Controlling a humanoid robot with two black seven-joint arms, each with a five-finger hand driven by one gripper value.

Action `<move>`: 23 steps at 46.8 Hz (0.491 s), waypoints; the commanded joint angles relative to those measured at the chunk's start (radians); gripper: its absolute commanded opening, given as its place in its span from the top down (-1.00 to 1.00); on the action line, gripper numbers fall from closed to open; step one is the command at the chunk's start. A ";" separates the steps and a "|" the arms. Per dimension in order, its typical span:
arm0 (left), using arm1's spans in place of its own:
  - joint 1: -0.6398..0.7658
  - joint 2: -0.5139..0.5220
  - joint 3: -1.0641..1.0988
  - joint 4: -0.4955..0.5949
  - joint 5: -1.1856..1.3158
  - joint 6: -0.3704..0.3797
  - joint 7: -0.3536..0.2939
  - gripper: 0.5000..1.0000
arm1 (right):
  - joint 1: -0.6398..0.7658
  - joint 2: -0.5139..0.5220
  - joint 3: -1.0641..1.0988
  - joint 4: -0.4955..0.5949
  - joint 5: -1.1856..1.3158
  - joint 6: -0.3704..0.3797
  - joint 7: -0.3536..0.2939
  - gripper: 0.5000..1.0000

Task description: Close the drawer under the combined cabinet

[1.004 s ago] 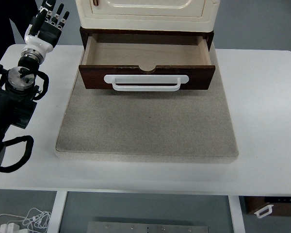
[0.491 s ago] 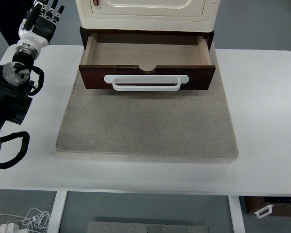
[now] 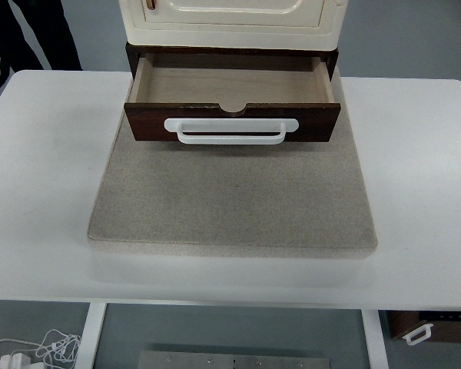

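Standing open: drawer, pulled out from under the cream cabinet, at the far middle of the tabletop.
Front panel: dark wood, facing the robot's side; white handle runs left to right across it.
Long axis: left-right, so the closing push must go straight away from the robot, into the cabinet.
Interior: bare, nothing visible inside.
Base: grey mat under cabinet and drawer, lying flat on the tabletop.
Hands: neither left nor right hand is in view; whether the fingers are apart or together cannot be told. A small dark shape at the left edge is too little to identify.
Nearer arm: cannot be judged; the drawer sits about midway between both sides.
Task status: not yet begun, by the look of the drawer.
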 commanded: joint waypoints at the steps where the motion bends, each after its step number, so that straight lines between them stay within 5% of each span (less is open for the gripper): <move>1: -0.021 0.024 0.000 -0.049 0.003 0.000 0.004 -1.00 | 0.000 0.000 0.000 0.000 -0.001 0.001 0.000 -0.81; 16: -0.234 0.075 0.174 -0.097 0.006 0.000 0.007 -1.00 | 0.000 0.000 0.000 0.000 0.000 0.001 0.000 -0.81; 23: -0.273 0.078 0.238 -0.204 0.006 0.008 0.007 -1.00 | 0.000 0.000 0.000 0.000 0.000 0.001 0.000 -0.81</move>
